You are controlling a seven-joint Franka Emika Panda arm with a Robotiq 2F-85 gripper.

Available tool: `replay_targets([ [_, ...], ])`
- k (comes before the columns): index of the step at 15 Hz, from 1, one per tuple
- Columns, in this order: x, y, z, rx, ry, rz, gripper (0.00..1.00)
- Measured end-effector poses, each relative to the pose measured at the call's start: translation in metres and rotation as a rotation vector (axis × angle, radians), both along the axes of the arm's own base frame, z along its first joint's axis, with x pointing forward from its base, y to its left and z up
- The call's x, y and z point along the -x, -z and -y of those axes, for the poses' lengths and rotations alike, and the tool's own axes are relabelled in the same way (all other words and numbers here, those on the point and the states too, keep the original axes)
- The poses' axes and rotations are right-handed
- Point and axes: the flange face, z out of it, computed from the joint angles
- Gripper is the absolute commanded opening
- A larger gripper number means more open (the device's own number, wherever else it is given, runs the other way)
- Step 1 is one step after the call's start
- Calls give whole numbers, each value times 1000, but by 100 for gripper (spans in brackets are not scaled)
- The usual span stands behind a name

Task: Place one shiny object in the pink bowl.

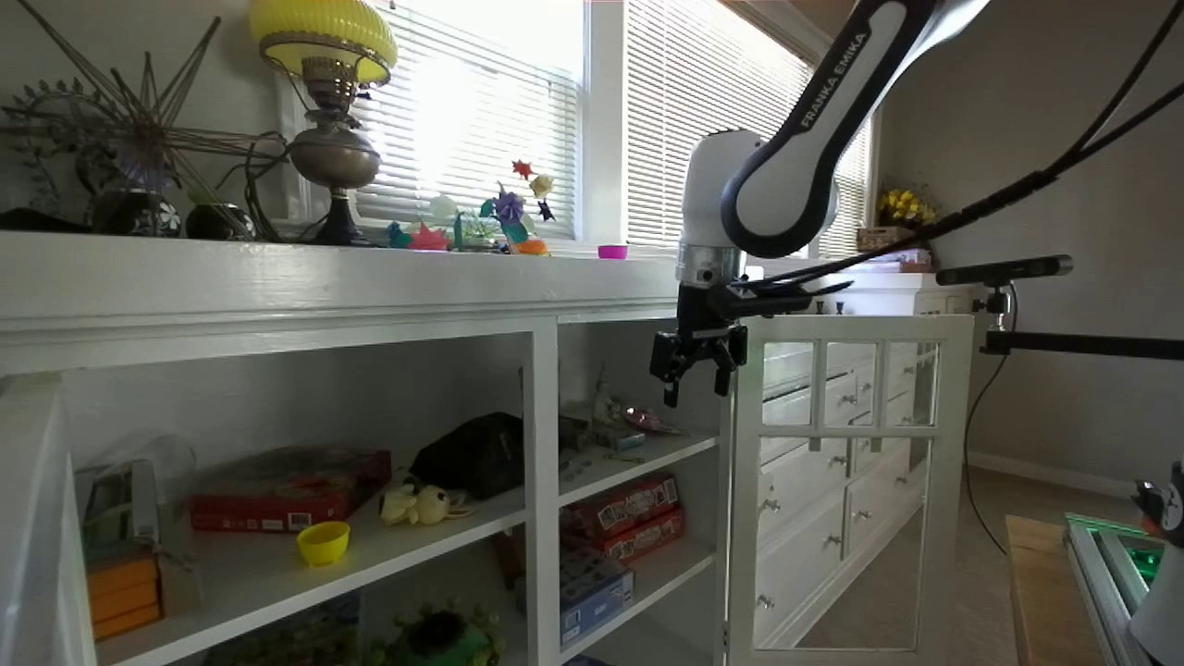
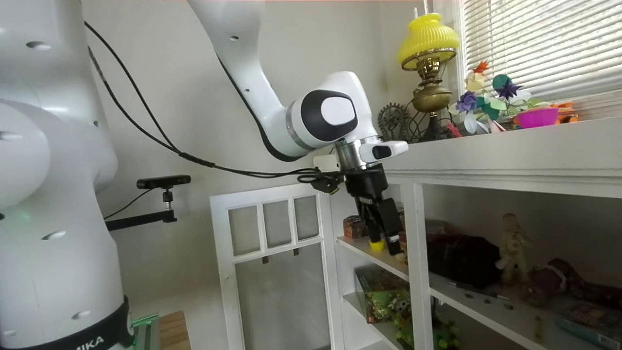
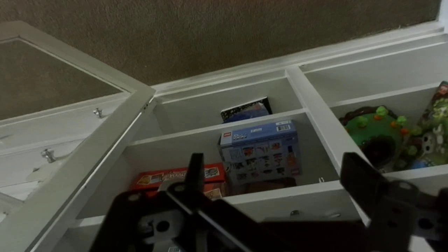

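Observation:
A small bright-pink bowl [image 1: 612, 252] sits on the cabinet's top ledge. It also shows in an exterior view [image 2: 538, 117] beside paper flowers. Small shiny pieces lie on the upper shelf; the wrist view shows a rounded one [image 3: 295, 212] near the shelf's front edge and a longer one [image 3: 335, 214] beside it. Small pieces also show in an exterior view [image 2: 487, 301], too dim to tell which. My gripper [image 1: 696, 393] points down in front of the shelf opening, below the ledge. It is open and empty; its fingers stand wide apart in the wrist view [image 3: 272, 157].
An open glass-paned door [image 1: 851, 430] stands near the gripper. A vertical post [image 1: 543, 490] divides the shelves. A black bag [image 1: 476, 453], a yellow bowl [image 1: 324, 544] and a red box [image 1: 287, 490] are on the shelf. A blue box [image 3: 260, 150] stands lower. A lamp [image 1: 333, 157] stands above.

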Motion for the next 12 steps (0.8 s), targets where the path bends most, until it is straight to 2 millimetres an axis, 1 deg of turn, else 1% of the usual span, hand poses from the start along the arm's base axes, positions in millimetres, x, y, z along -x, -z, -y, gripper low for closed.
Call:
replay_targets([
  [6, -20, 23, 26, 74, -44, 41, 100],
  [9, -26, 34, 30, 99, -97, 59, 100],
  [12, -26, 35, 29, 98, -99, 58, 100],
])
